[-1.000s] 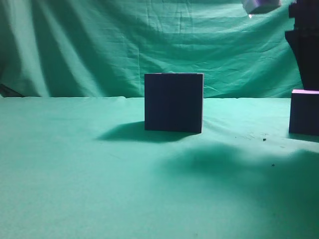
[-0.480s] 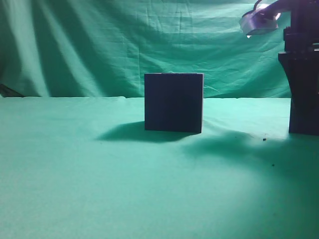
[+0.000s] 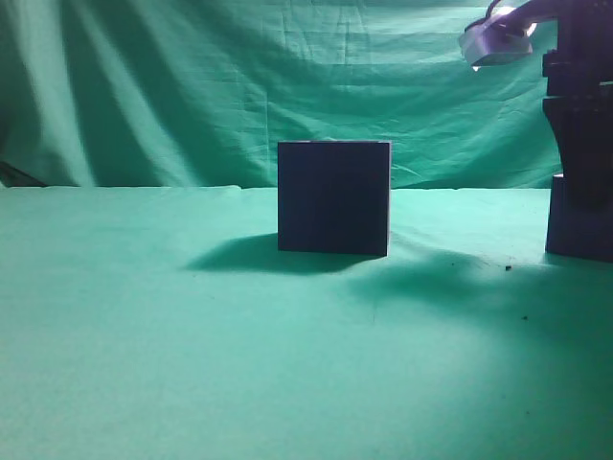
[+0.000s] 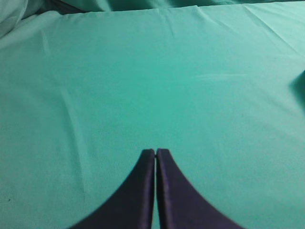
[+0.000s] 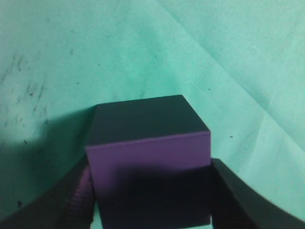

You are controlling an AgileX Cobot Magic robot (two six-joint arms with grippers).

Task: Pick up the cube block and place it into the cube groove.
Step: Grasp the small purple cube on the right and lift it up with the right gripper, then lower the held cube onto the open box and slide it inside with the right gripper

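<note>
At the right edge of the exterior view, the cube (image 3: pixel 578 222) sits low by the cloth, mostly hidden behind the right gripper (image 3: pixel 580 144). The right wrist view shows it more plainly: the cube (image 5: pixel 148 164) fills the space between the two fingers (image 5: pixel 71 200), which stand against its left and right faces. The grip looks closed on it. Whether the cube rests on the cloth or has just cleared it, I cannot tell.

The groove (image 3: pixel 333 196) stands upright near the middle of the cloth (image 3: pixel 192 364), well apart from the cube, to its left. Its cavity cannot be seen from this height.

The left gripper (image 4: pixel 156 155) hangs over bare cloth with its fingers pressed together, holding nothing.

Risks, as I judge them:
- The fingers seem to hold only the near part of the cube, so it could pivot or slip during a lift.
- A cube carried askew would likely catch on the groove's rim instead of dropping in.
- A low carry could knock the groove sideways, since nothing visible anchors it.
- The cloth is wrinkled and may let the groove tilt under a push.
</note>
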